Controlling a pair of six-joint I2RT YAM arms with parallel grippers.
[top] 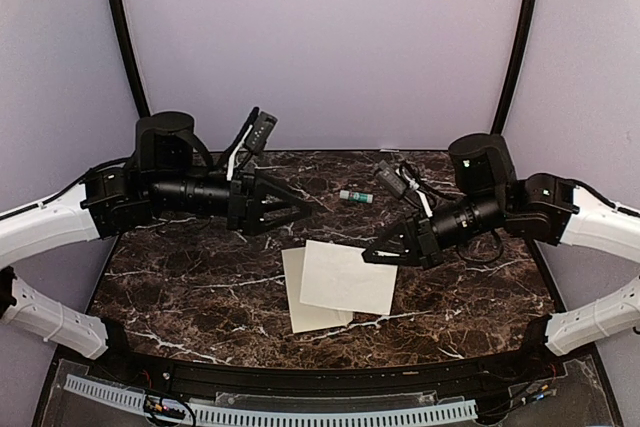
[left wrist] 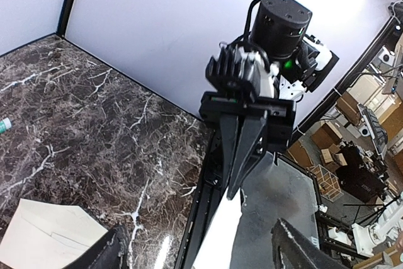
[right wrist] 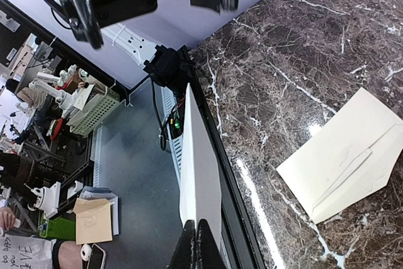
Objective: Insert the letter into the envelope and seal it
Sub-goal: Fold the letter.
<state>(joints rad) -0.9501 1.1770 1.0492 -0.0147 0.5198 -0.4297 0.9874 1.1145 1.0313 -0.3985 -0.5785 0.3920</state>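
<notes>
Top: left gripper hung over the table, empty. Right gripper pinched a corner of the letter, which overlapped the envelope.
Left wrist: jaws stood wide apart, gripping nothing. Envelope lay flat.
Right wrist: jaws were clamped on the letter edge. Envelope lay nearby, unpinned.
Risk: the one-corner pinch could let the sheet sag or slip, and the loose envelope could skid when pushed.

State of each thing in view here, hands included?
letter: unfolded, lifted, not yet inserted.
envelope: flat on the table, partly under the letter.
right hand: shut on the letter's edge.
left hand: open, empty.
small tube: lying on its side.
</notes>
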